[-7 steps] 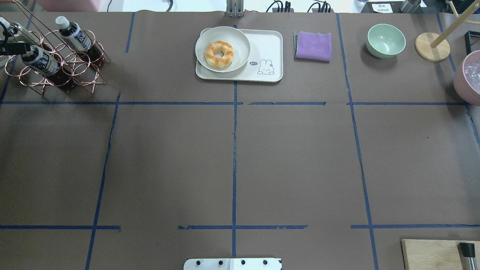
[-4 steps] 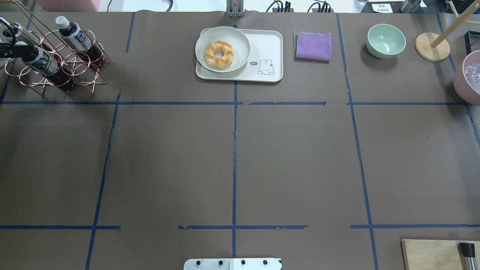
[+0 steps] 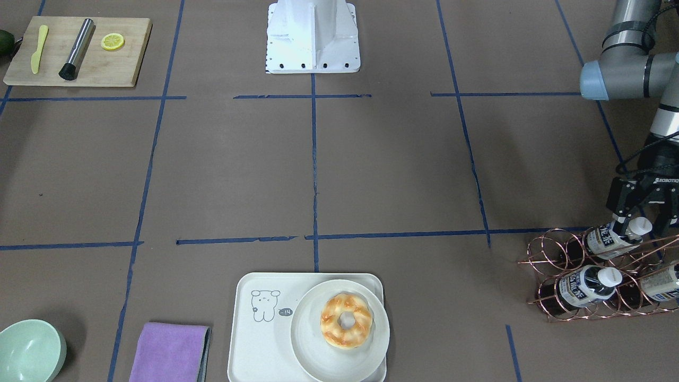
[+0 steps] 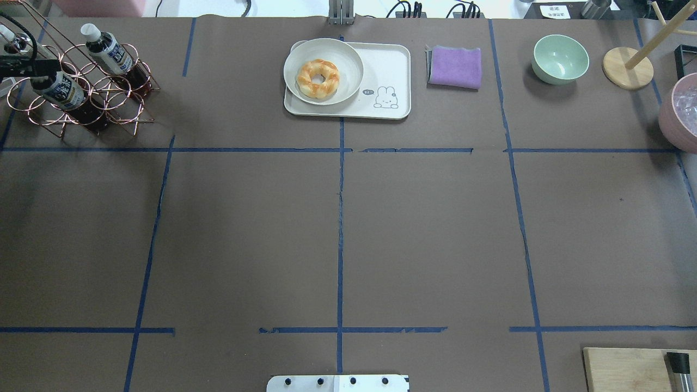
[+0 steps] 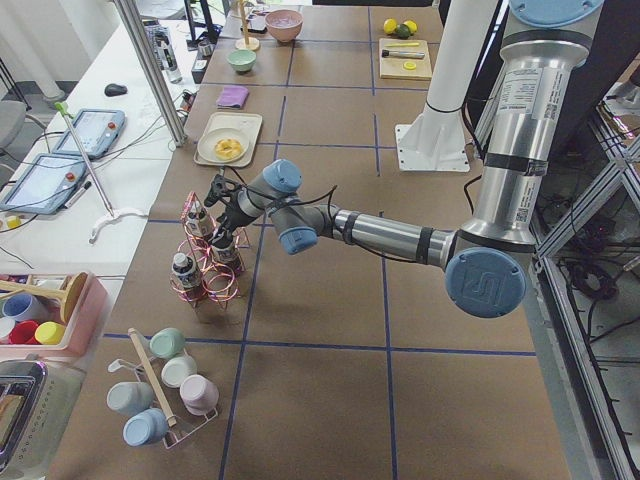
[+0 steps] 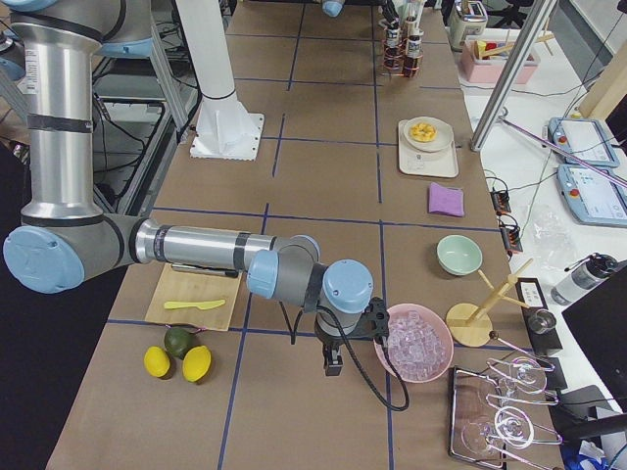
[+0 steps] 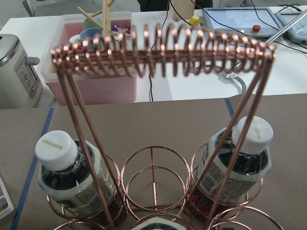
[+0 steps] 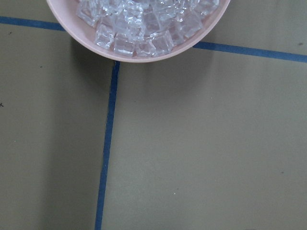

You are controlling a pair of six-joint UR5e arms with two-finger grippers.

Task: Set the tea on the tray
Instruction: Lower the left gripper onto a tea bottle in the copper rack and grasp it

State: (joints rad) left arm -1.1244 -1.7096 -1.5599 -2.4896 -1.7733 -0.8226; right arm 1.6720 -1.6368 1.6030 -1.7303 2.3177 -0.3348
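Note:
Three tea bottles lie tilted in a copper wire rack at the table's far left. My left gripper is open, and its fingers straddle the white cap of the tea bottle nearest the robot. It also shows in the overhead view. The other two bottles lie beyond it. The left wrist view shows two bottles under the rack's coiled handle. The cream tray holds a round plate with a doughnut. My right gripper shows only in the exterior right view, and it is open.
A purple cloth and a green bowl lie right of the tray. A pink bowl of ice and a wooden stand are at the far right. A wooden board holds a knife and a lemon slice.
My left gripper has shifted slightly right and further from the robot over the rack, now across the near bottle's cap. Nothing else has moved.

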